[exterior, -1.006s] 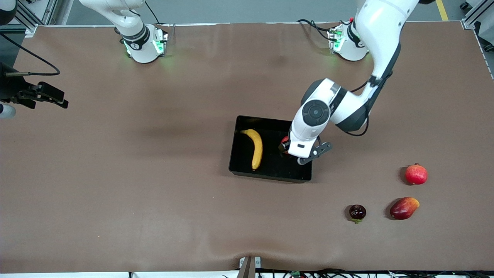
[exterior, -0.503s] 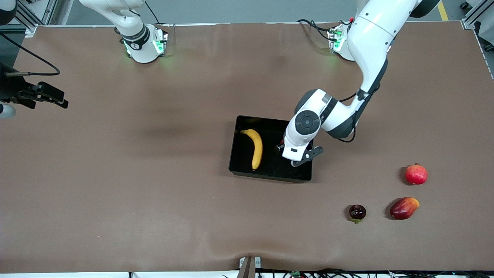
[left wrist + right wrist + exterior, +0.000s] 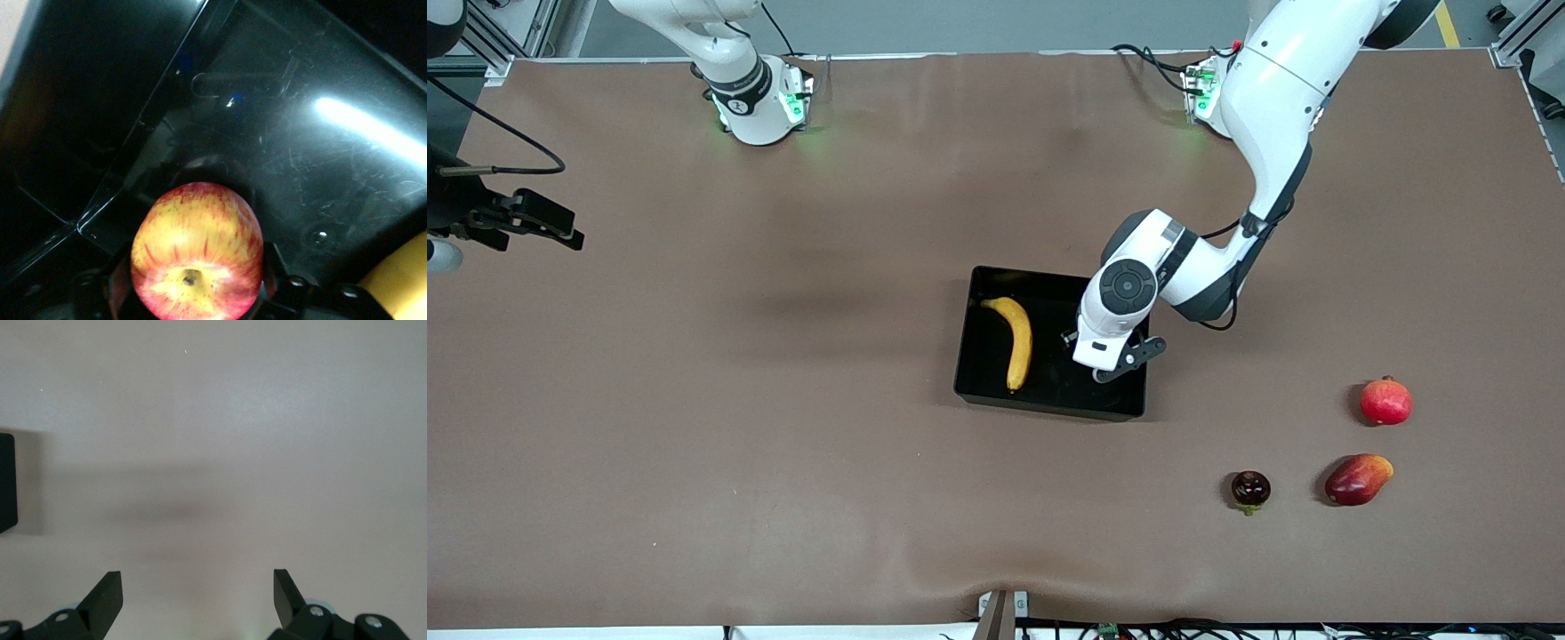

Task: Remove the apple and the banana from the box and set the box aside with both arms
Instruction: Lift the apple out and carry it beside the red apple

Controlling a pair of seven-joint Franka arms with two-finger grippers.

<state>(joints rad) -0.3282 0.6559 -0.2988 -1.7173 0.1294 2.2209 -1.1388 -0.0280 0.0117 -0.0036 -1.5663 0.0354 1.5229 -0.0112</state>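
i'm on the apple pickup, first of the two fruits.
left gripper jaws flank the apple in the box, grip unconfirmed; banana at its 9 o'clock. right gripper waits open over table. next: squeeze, lift clear.

I am seeing the left gripper filling the box at its end toward the left arm, with the apple between its fingers and the wall close beside. The banana is lying clear for a reach from above, while the right gripper is hanging spread over bare table.
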